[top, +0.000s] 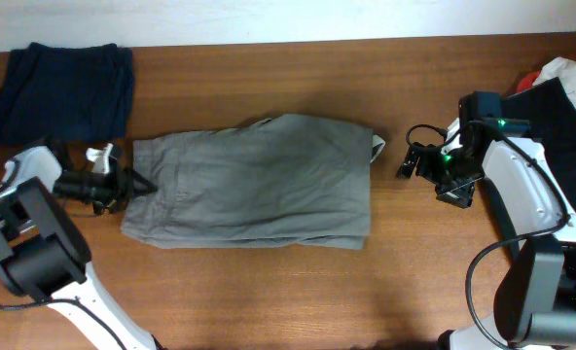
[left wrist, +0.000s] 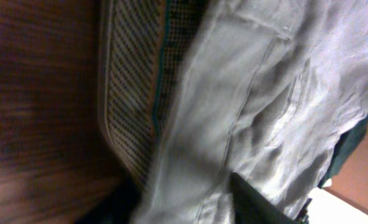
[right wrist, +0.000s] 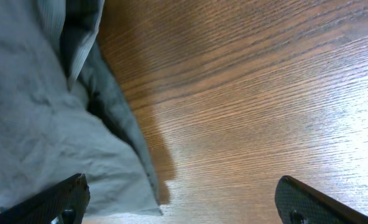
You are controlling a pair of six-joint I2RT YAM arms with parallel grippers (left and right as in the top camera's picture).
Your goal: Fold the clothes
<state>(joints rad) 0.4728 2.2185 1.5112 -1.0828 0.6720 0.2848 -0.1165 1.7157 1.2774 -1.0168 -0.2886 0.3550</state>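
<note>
The grey-olive shorts (top: 259, 175) lie flat in the middle of the table, folded lengthwise, waistband to the left. My left gripper (top: 142, 184) is at their left edge and closing on the waistband. In the left wrist view the fabric (left wrist: 265, 93) fills the space between the fingers (left wrist: 184, 205), with the checked inner waistband (left wrist: 134, 93) showing. My right gripper (top: 407, 160) is open and empty just right of the shorts' right end. The right wrist view shows that hem (right wrist: 35, 124) under the left finger and bare wood between the fingers (right wrist: 184, 199).
A dark navy folded garment (top: 64, 87) lies at the back left. A large black garment (top: 560, 126) with something white and red (top: 570, 70) on it lies at the right edge behind the right arm. Bare wooden table (top: 269, 292) runs along the front.
</note>
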